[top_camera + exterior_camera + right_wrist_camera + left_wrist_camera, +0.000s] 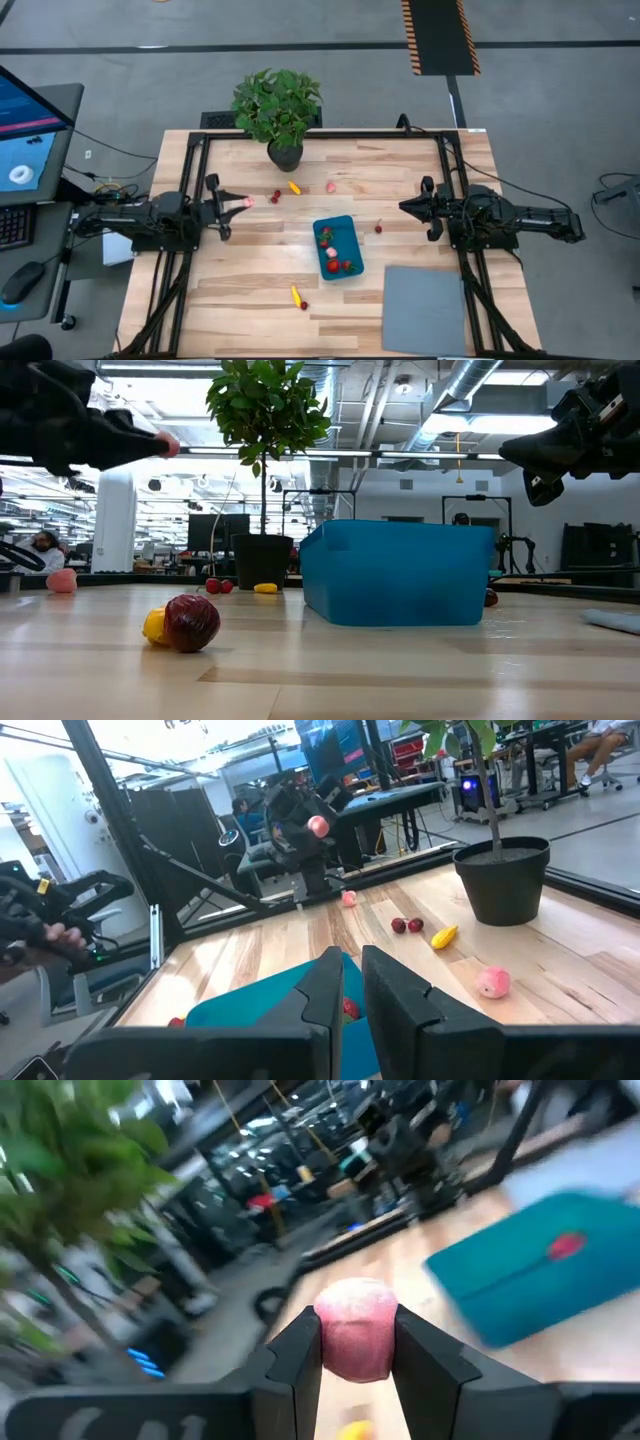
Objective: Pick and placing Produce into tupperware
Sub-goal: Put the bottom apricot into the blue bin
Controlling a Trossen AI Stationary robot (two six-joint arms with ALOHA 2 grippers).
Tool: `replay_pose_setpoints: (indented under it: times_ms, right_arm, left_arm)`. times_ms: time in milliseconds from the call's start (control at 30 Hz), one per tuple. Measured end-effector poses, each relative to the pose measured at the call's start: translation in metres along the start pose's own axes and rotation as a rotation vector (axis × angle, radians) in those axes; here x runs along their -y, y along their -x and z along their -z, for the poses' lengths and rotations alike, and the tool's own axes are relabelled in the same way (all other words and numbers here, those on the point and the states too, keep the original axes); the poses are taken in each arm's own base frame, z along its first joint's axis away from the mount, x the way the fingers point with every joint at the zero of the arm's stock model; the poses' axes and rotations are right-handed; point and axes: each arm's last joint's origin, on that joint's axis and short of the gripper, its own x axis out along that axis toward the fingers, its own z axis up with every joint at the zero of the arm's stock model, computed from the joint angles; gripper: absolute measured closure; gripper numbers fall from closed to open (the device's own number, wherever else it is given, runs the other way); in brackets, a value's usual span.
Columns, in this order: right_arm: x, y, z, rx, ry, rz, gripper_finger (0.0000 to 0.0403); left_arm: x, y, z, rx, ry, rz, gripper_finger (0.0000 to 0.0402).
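A small, shallow teal-blue rectangular plastic tub (337,247) with rounded corners is sitting open near the middle of the wooden table, turned slightly askew. Several tiny red and pink fruit pieces (333,262) are lying inside it. More tiny pieces are lying scattered on the bare wood around it: a yellow-orange piece (294,187) and a pair of dark red cherries (276,196) beyond the tub, a pink piece (331,186) near them, one red piece (378,229) just beside the tub, and a yellow piece touching a dark red one (299,298) in front. One pale pink rounded piece (356,1339) is being held up off the table, pinched between two dark fingers.
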Motion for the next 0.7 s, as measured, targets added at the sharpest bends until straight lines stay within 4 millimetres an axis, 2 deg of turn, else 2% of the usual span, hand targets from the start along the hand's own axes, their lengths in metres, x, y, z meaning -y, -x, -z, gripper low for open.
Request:
replay_pose_setpoints:
  times_ms: [133,267,467,567,700]
  right_arm:
    - [0.000,0.000,0.000,0.000,0.000,0.000,0.0337]
    - [0.000,0.000,0.000,0.000,0.000,0.000,0.0337]
    - [0.000,0.000,0.000,0.000,0.000,0.000,0.0337]
    - [0.000,0.000,0.000,0.000,0.000,0.000,0.0337]
    - [0.000,0.000,0.000,0.000,0.000,0.000,0.0337]
  left_arm:
    - [-0.001,0.000,0.000,-0.019,-0.220,-0.029,0.0308]
    - [-0.005,0.000,0.000,-0.072,-0.306,-0.125,0.0308]
    - [-0.010,0.001,0.000,-0.171,-0.542,-0.228,0.0308]
    - [-0.011,0.002,0.001,-0.232,-0.592,-0.271,0.0308]
    - [-0.012,0.002,0.000,-0.220,-0.549,-0.281,0.0308]
